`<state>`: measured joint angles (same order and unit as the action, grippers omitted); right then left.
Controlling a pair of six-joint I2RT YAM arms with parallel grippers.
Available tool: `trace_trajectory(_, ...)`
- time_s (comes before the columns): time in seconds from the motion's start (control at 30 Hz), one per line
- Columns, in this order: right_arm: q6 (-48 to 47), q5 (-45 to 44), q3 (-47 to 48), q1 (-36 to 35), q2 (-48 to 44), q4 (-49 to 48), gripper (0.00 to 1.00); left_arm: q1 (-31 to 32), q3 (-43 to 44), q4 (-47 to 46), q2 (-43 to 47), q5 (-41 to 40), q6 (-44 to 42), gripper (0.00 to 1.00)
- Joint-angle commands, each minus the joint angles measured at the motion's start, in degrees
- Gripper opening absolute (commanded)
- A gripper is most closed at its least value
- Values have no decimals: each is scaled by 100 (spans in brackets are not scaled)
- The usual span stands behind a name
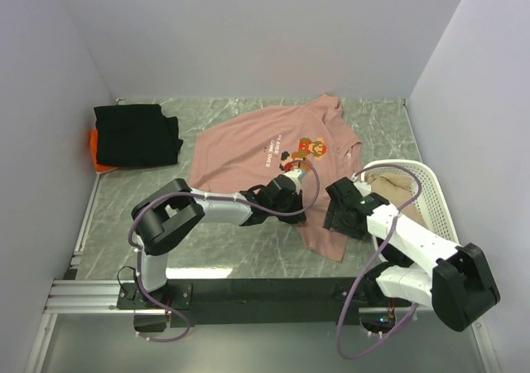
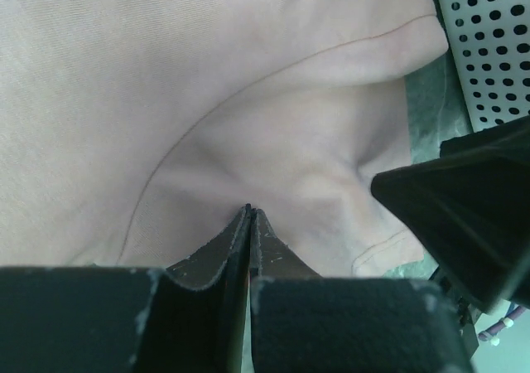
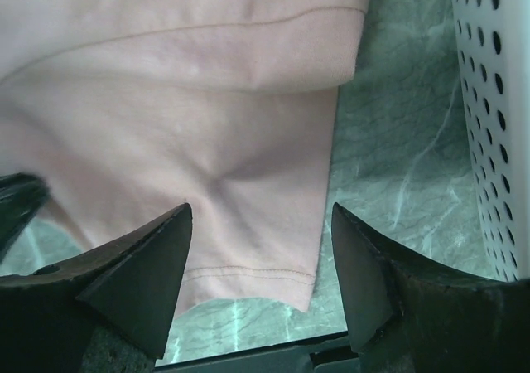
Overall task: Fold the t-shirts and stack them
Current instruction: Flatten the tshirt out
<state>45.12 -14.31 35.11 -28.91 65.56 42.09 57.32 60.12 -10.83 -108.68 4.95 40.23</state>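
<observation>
The dusty-pink t-shirt (image 1: 248, 145) with the pixel-art graphic lies spread face up mid-table. My left gripper (image 1: 296, 197) is shut, its tips (image 2: 250, 211) pinching puckered pink cloth (image 2: 207, 75) near the sleeve seam. My right gripper (image 1: 335, 211) is open, its jaws (image 3: 261, 211) straddling the sleeve hem (image 3: 248, 269) of the pink t-shirt just above the table. It shows as a dark shape in the left wrist view (image 2: 464, 215). The black t-shirt (image 1: 137, 133) lies folded on the orange t-shirt (image 1: 98, 153) at the back left.
A white mesh laundry basket (image 1: 435, 195) (image 2: 489, 41) stands at the right with beige cloth (image 1: 393, 191) inside; its wall is close to both grippers (image 3: 497, 99). The black front rail (image 1: 265, 290) runs just below the sleeve. Walls enclose the table.
</observation>
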Motion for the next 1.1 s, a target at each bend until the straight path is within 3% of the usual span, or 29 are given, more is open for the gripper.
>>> trace_trajectory(0.0,67,-90,-22,43,-333,-69,74,69,44,-314,-39,181,3,9)
trace_trajectory(0.17,58,-116,92,34,-553,-69,76,253,0,-157,-241,200,-103,8)
trace_trajectory(0.53,-83,-257,285,43,-834,-87,79,420,-1081,-138,189,6,-59,6)
trace_trajectory(0.8,-232,-310,645,43,-606,-209,80,1176,-1300,-209,181,32,222,5)
trace_trajectory(1.07,-452,-284,1190,43,-123,-595,82,1484,-1433,150,1032,-459,521,6)
